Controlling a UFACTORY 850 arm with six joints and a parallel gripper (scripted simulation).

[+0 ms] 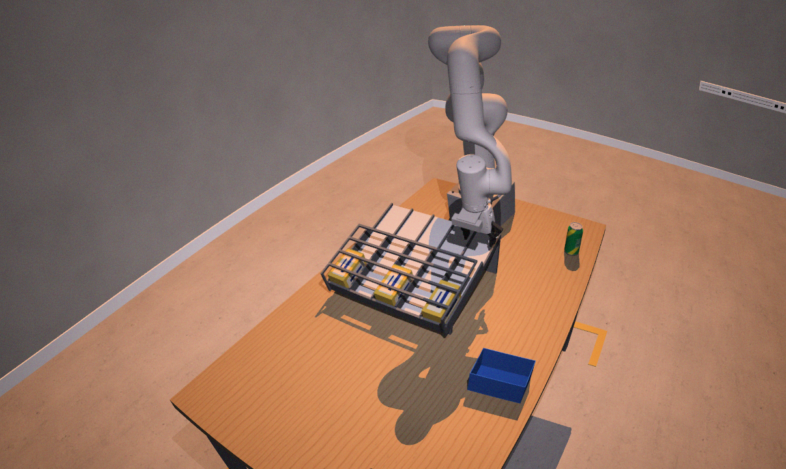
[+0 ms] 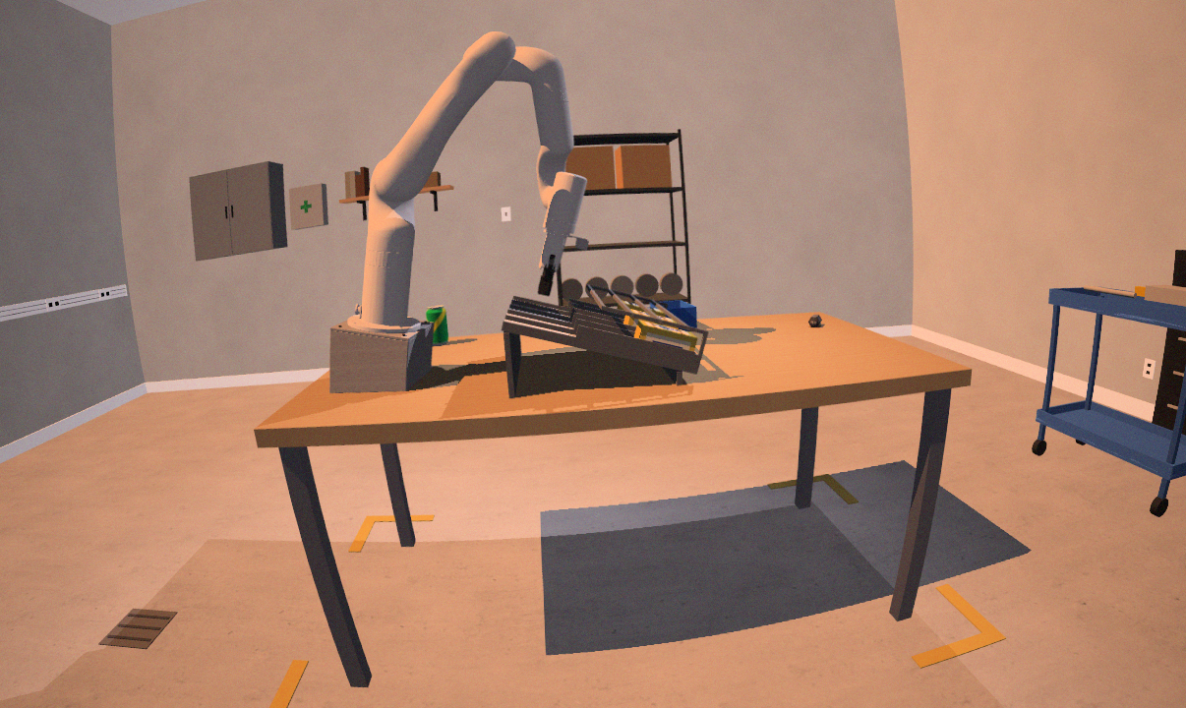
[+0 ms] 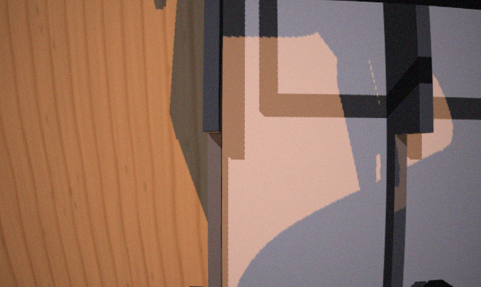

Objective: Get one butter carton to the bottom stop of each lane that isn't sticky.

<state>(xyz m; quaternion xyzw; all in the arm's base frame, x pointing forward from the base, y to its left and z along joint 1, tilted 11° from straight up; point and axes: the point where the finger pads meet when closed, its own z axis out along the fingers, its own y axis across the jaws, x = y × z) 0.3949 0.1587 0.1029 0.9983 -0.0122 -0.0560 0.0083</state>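
The sloped shelf (image 1: 378, 307) (image 2: 597, 342) has dark dividers and bars over its lower half. Three yellow-and-white butter cartons lie under the bars at its bottom stop, counting lanes from the left in the top view: one carton (image 1: 344, 269) in the first lane, one (image 1: 392, 286) in the third, one (image 1: 440, 301) in the fifth. The second and fourth lanes show no carton. My gripper (image 1: 479, 236) (image 2: 545, 283) is open and empty, above the upper end of the fifth lane. The wrist view shows that lane's pale floor (image 3: 288, 179), bare, with fingertips at the bottom edge.
A blue open bin (image 1: 500, 376) (image 2: 682, 312) stands on the table (image 1: 279, 361) beyond the shelf's low end. A green can (image 1: 573, 240) (image 2: 439, 325) stands near the table's right edge in the top view. A small dark object (image 2: 814, 321) lies at the table's far end in the exterior view.
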